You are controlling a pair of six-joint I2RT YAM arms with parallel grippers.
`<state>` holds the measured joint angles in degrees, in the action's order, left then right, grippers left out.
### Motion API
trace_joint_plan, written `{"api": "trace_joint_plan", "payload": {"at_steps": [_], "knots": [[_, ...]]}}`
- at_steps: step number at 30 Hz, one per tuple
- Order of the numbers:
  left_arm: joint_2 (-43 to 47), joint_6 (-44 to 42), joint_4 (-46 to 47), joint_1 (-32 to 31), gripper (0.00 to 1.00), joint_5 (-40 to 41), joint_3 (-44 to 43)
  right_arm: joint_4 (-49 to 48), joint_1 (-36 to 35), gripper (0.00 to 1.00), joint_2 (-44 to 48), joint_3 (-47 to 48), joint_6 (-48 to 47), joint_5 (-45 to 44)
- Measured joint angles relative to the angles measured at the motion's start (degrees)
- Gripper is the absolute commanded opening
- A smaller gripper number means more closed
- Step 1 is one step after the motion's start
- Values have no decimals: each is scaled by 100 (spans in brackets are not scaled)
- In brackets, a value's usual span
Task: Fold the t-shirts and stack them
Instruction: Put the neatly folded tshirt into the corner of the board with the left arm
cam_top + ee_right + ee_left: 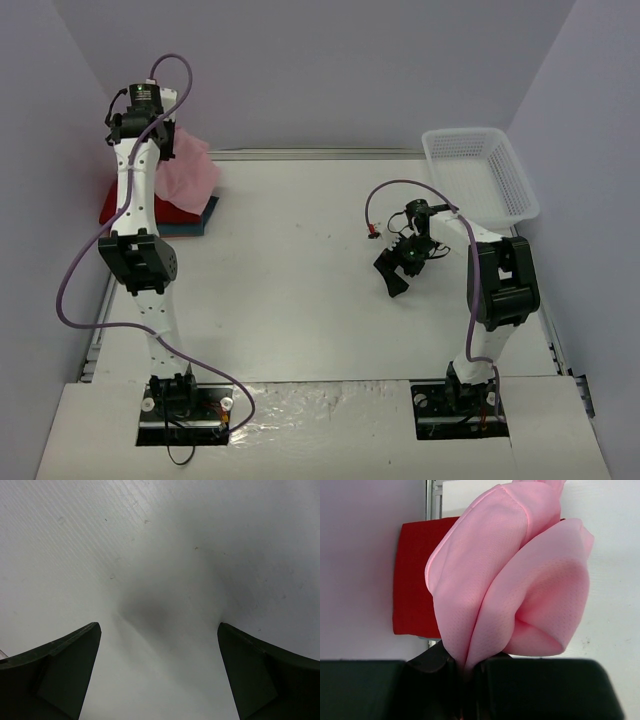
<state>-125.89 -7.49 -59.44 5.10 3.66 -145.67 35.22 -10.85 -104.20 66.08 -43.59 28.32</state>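
Observation:
My left gripper [158, 133] is raised over the table's far left corner, shut on a bunched light pink t-shirt [187, 170] that hangs from it. In the left wrist view the pink t-shirt [520, 580] is pinched between the fingers of the left gripper [465, 666] and droops in loose folds. Under it lies a folded red t-shirt [415, 580] [115, 206], resting on a teal-blue t-shirt [197, 224] of which only an edge shows. My right gripper [396, 277] hovers open above bare table at centre right, with nothing between its fingers [75, 665].
A white mesh basket [478, 172] stands at the far right corner, partly over the table's edge. The walls stand close behind and left of the shirt stack. The right arm's cable [385, 195] loops above the table.

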Motion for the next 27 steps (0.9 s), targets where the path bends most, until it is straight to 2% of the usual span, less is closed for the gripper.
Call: {"api": "trace_joint_plan", "payload": {"at_steps": [14,23,24,26,27], "knots": [[20,-2,444,260,2,240,772,-2,0,100,-24,13,7,-33],[28,-79,581,319,4,378,815,0,0,100,-37,31,24,-42],[31,-90,597,328,22,402,815,0,0,100,-39,31,26,-44],[52,-160,671,348,47,505,872,2,0,100,-44,35,26,-44],[63,-190,715,356,63,570,898,2,0,100,-46,35,28,-44]]}}
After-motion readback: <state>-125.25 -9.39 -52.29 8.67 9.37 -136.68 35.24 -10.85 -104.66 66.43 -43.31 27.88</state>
